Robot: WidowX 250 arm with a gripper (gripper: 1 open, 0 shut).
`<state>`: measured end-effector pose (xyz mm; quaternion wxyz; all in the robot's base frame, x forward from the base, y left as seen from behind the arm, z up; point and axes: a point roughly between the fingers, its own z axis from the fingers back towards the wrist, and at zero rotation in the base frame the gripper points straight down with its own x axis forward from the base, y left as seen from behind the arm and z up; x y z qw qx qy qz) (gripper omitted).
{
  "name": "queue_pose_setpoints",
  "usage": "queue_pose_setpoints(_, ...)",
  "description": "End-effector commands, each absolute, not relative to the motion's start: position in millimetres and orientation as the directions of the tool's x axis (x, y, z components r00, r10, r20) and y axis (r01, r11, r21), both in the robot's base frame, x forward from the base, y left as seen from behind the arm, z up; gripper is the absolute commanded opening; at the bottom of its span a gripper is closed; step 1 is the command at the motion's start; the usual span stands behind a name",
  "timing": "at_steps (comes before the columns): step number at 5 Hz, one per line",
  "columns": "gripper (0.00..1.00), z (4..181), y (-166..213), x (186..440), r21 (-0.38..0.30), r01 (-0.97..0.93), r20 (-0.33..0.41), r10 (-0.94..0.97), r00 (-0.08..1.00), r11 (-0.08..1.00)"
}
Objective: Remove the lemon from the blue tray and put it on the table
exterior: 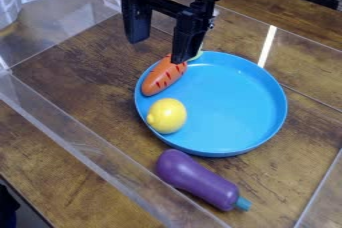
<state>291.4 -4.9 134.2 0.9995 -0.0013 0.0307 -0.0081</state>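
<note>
Yellow and untouched, the lemon point(166, 114) lies inside the blue tray point(261, 112) near its left rim, just beside the carrot point(164, 74) that rests against the rim further back, so I judge the reach for the fruit has yet to start. Above the carrot end of the tray hangs the claw point(163, 32), fingers spread wide and empty; next it needs to come toward the lemon, straddle it and close, while an eggplant point(198, 180) lies on the wooden table point(80, 82) outside the tray
</note>
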Motion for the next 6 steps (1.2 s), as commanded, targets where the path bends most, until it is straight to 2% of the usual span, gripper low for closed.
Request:
queue_pose_setpoints(1, 1.0, 127.3, 1.4, 292.7, -0.005, 0.061, -0.069, -0.061, 0.996, 0.998)
queue_pose_setpoints(2, 1.0, 116.0, 7.1, 294.7, -0.008, 0.112, -0.072, -0.112, 0.991, 0.994)
queue_pose_setpoints(3, 0.0, 102.2, -5.9, 301.3, -0.007, 0.138, -0.07, -0.138, 0.988, 0.99)
queue_pose_setpoints(4, 1.0, 91.4, -20.6, 307.7, -0.004, 0.168, -0.07, -0.168, 0.983, 0.986)
queue_pose_setpoints(6, 1.0, 58.1, -16.7, 304.7, 0.001, 0.089, -0.087, -0.089, 0.992, 0.996)
